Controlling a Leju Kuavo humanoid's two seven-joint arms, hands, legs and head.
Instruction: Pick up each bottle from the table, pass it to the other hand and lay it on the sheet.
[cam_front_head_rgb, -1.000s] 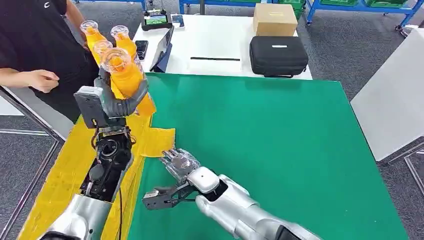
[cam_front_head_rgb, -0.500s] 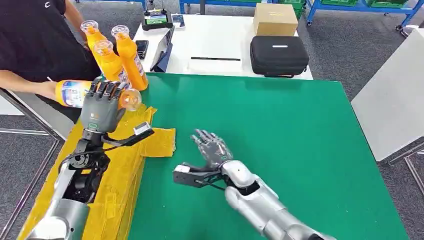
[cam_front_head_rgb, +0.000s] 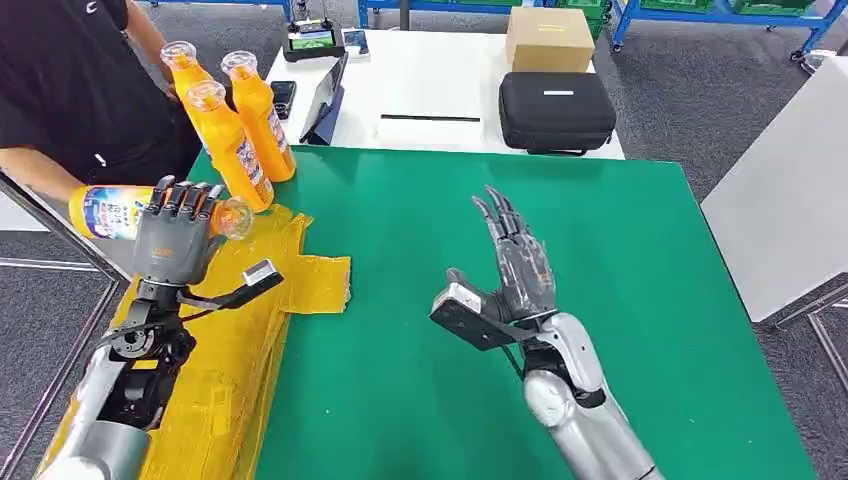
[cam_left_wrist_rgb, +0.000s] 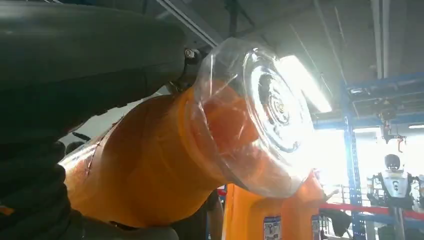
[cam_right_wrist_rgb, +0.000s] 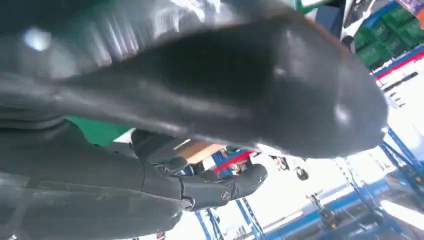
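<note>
The sheet (cam_front_head_rgb: 215, 340) lies along the left edge of the table (cam_front_head_rgb: 560, 280). Three bottles (cam_front_head_rgb: 240, 125) stand upright at the sheet's far end. Behind the table, a case (cam_front_head_rgb: 556, 110) sits just before a box (cam_front_head_rgb: 549, 38). A person (cam_front_head_rgb: 70, 90) stands at the far left.

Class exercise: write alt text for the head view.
The left hand grips an orange bottle on its side above the yellow sheet, while the right hand is raised open over the green table.

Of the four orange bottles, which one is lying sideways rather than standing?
The orange bottle gripped in the left hand, held horizontally above the yellow sheet; the other three stand upright.
</note>
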